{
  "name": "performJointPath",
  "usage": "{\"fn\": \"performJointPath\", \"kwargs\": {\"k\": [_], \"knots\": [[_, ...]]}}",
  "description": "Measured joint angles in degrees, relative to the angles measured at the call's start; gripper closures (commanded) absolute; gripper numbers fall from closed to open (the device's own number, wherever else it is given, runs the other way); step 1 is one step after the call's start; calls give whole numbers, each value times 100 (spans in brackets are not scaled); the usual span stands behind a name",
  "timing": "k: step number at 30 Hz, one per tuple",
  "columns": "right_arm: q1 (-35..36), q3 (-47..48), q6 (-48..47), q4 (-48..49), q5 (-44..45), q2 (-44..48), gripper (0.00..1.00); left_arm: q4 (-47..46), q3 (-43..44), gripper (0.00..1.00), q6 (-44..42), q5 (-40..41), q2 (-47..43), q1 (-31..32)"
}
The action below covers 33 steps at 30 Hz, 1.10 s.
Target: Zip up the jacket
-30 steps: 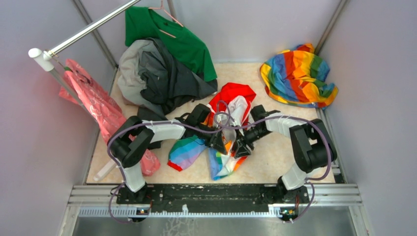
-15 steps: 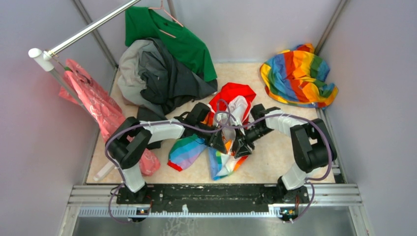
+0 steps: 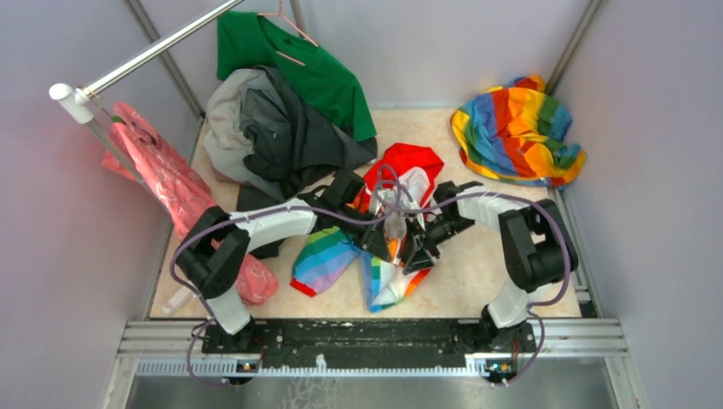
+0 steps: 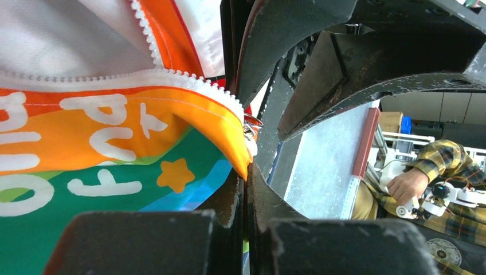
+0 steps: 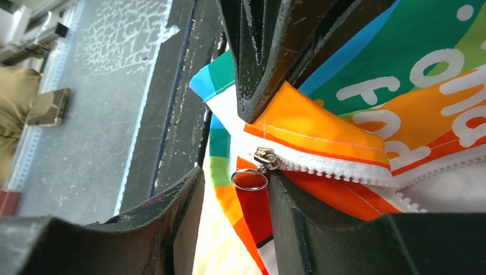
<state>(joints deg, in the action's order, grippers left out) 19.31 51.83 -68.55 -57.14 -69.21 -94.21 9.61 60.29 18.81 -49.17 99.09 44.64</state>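
The jacket [image 3: 412, 181] lies mid-table, red hood toward the back, rainbow sleeve [image 3: 322, 262] at the left. Both grippers meet over its lower front. My left gripper [image 3: 381, 245] [image 4: 247, 172] is shut on the orange bottom corner of the jacket [image 4: 114, 132], just under the white zipper teeth [image 4: 172, 77]. My right gripper [image 3: 416, 254] [image 5: 232, 197] is open, one finger on each side of the hem. The metal zipper slider [image 5: 267, 157] and its ring pull [image 5: 250, 179] hang between those fingers, close to the right-hand one [image 5: 298, 223].
A dark grey garment [image 3: 286, 136] and a green shirt [image 3: 294, 64] on a hanger are heaped at the back left. An all-rainbow cloth [image 3: 516, 132] sits back right. A pink bag [image 3: 175, 192] hangs from the rail [image 3: 153, 51] on the left. Walls enclose three sides.
Both grippers have risen slightly, carrying the jacket's hem with them. The left forearm now sits slightly higher.
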Motion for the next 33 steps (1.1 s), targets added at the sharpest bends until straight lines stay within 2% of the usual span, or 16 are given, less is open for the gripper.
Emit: {"fn": "performJointPath", "kwargs": {"k": [12,18,22,26,33], "knots": [[-37,343,-59,-339,-374,-610,59,636,170,100,-260,214,0,0],[-37,306,568,236,-420,-560,59,765,289,100,-289,275,0,-4],[-37,258,756,444,-457,-452,66,896,428,100,-350,372,0,-2],[-37,273,308,122,-492,-459,75,1062,505,100,-431,494,0,0],[-37,479,-684,-791,-566,-667,77,1272,590,100,-516,664,2,0]]}}
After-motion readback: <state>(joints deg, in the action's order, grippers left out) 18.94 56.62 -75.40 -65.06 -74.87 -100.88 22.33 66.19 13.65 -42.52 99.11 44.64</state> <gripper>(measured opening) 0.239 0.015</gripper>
